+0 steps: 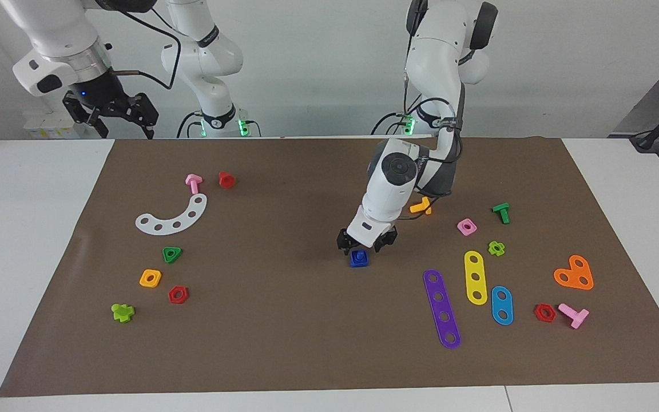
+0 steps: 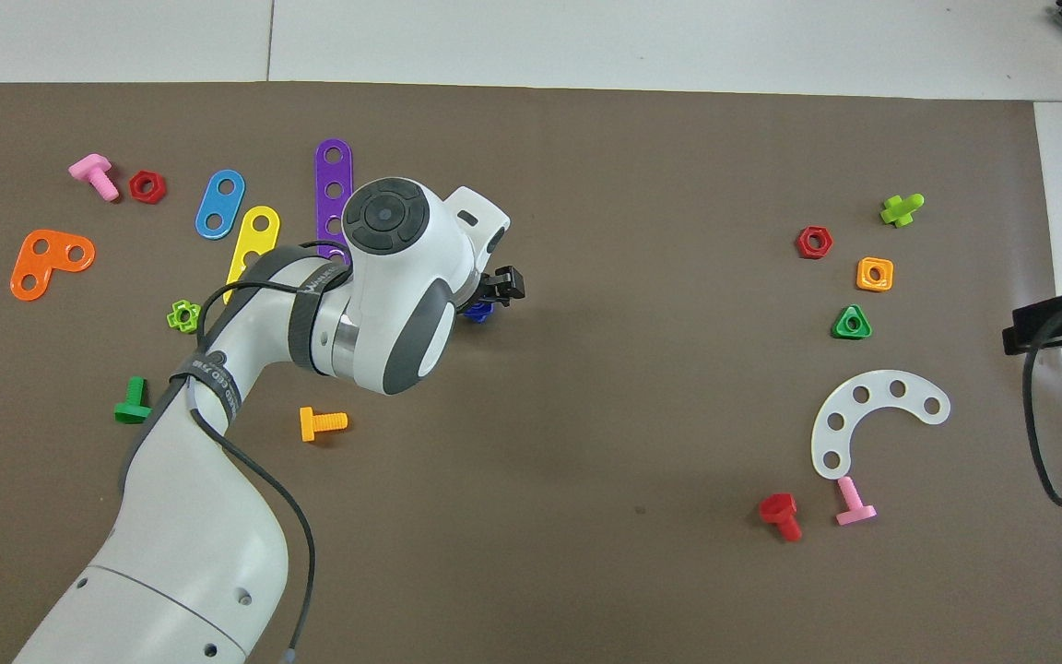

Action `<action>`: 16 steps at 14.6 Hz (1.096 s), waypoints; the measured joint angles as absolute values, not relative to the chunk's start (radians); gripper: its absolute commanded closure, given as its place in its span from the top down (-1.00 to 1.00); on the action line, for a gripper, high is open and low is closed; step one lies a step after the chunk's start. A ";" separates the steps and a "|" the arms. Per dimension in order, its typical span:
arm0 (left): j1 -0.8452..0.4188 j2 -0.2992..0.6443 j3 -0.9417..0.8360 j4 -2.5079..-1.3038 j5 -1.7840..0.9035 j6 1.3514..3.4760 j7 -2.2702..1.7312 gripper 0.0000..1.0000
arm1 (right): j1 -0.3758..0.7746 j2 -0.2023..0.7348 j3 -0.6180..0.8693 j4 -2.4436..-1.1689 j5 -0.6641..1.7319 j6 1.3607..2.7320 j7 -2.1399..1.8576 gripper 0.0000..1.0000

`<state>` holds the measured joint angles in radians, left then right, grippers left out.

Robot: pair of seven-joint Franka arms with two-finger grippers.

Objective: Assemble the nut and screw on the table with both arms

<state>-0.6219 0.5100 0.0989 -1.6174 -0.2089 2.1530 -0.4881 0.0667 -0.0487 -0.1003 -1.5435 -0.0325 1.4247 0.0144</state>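
The blue square nut (image 1: 358,260) lies mid-table on the brown sheet of the table (image 1: 284,332). A blue part, seemingly the screw (image 1: 357,253), stands up from its centre. My left gripper (image 1: 365,246) hangs just over them, open, with a finger on either side and nothing gripped. In the overhead view the left arm's wrist covers most of the blue piece (image 2: 477,314), and only one black fingertip (image 2: 505,283) shows. My right gripper (image 1: 113,112) waits raised and open over the right arm's end of the table. Its tip (image 2: 1052,325) shows at the edge of the overhead view.
An orange T-shaped bolt (image 1: 421,206), a pink square nut (image 1: 467,227) and purple (image 1: 442,309), yellow (image 1: 475,277) and blue (image 1: 501,305) strips lie toward the left arm's end. A white curved strip (image 1: 172,217), green triangular nut (image 1: 172,254) and orange-yellow square nut (image 1: 150,278) lie toward the right arm's end.
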 measured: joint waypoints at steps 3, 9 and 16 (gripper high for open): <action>-0.590 0.505 0.116 -1.512 -0.187 1.992 -0.488 1.00 | 0.067 -0.049 -0.100 -1.543 -0.033 1.425 0.014 1.00; -0.342 0.284 0.165 -1.478 -0.102 1.673 -0.231 1.00 | 0.067 -0.049 -0.100 -1.543 -0.033 1.425 0.014 1.00; -0.121 0.151 0.166 -1.600 0.012 1.653 0.197 0.90 | 0.067 -0.049 -0.100 -1.543 -0.033 1.425 0.014 1.00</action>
